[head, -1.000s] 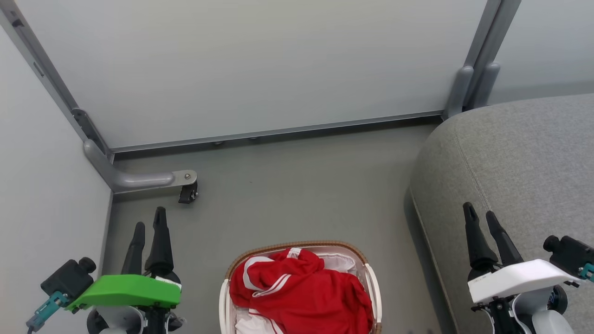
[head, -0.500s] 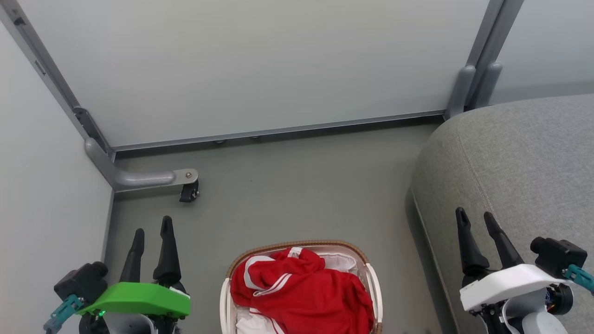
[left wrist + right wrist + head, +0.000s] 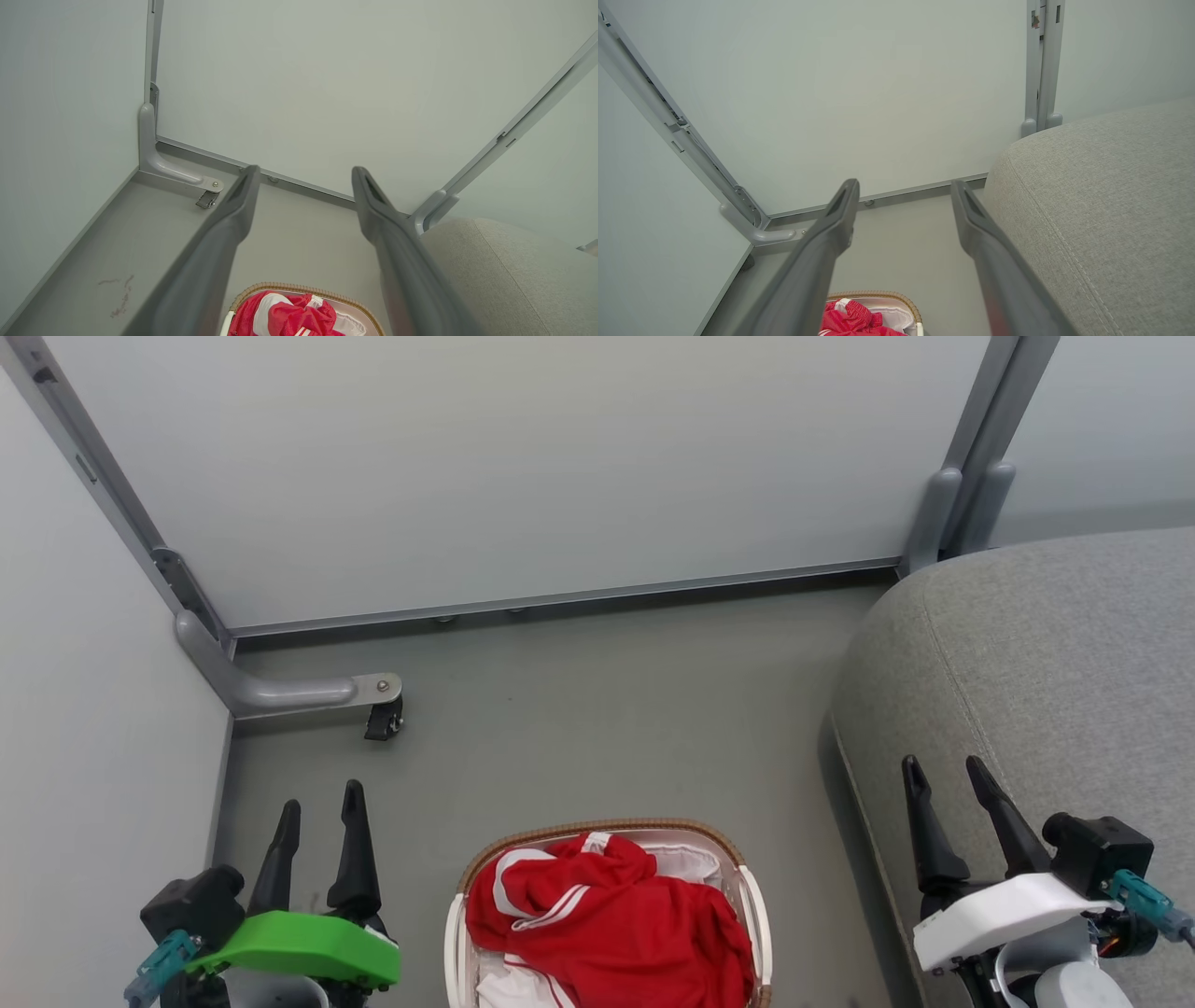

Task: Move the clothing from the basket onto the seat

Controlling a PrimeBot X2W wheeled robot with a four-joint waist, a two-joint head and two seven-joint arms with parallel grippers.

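Note:
Red clothing (image 3: 607,924) with white trim lies heaped in the white basket (image 3: 756,915) with a brown woven rim, on the floor at the bottom centre of the head view. The clothing (image 3: 285,317) and the basket rim (image 3: 303,287) also appear low in the left wrist view, and the clothing (image 3: 850,319) low in the right wrist view. The grey seat (image 3: 1055,653) fills the right side. My left gripper (image 3: 322,798) hangs open to the left of the basket. My right gripper (image 3: 943,773) is open over the seat's front edge. Both are empty.
Pale partition panels (image 3: 513,467) close off the far side and the left. A grey metal bracket with a small black caster (image 3: 383,721) sticks out at floor level at the left. Grey floor (image 3: 597,719) lies between basket, panels and seat.
Both grippers have drawn back toward the bottom of the head view and shifted a little inward. The view itself has drifted slightly. The clothing and basket lie as before.

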